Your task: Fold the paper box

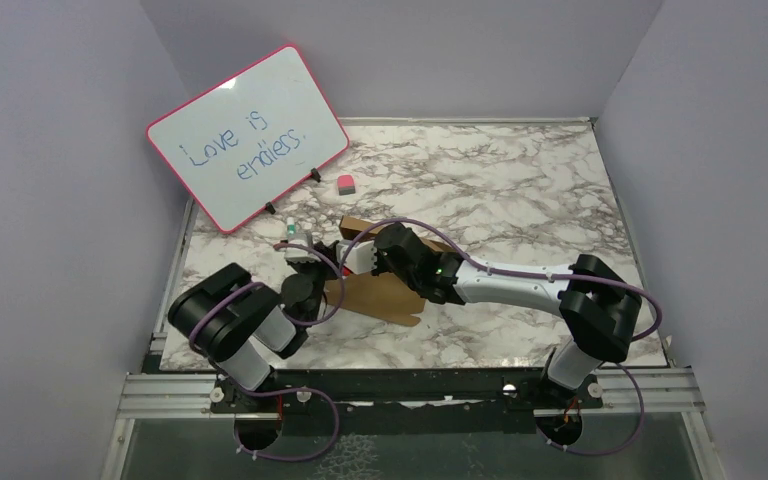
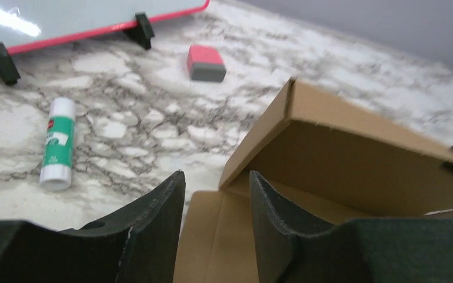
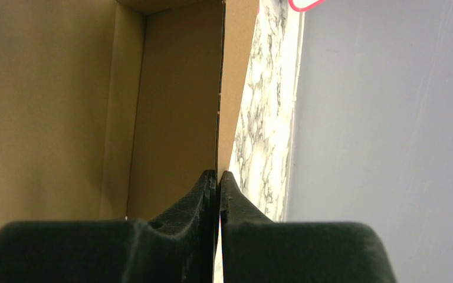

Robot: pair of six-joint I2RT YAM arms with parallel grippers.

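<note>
Marbled desk runs out ahead of both arms, and the paper box sits half raised on it, right where my two pincers meet. My right pincer is pressed together on the thin edge of one standing wall, with the box's inside lying to its left. My left pincer is spread and grips nothing. The box floor lies just below it, and a raised wall stands ahead to its right, long edge running off rightward. Being free, the left seems best placed to take that wall next.
</note>
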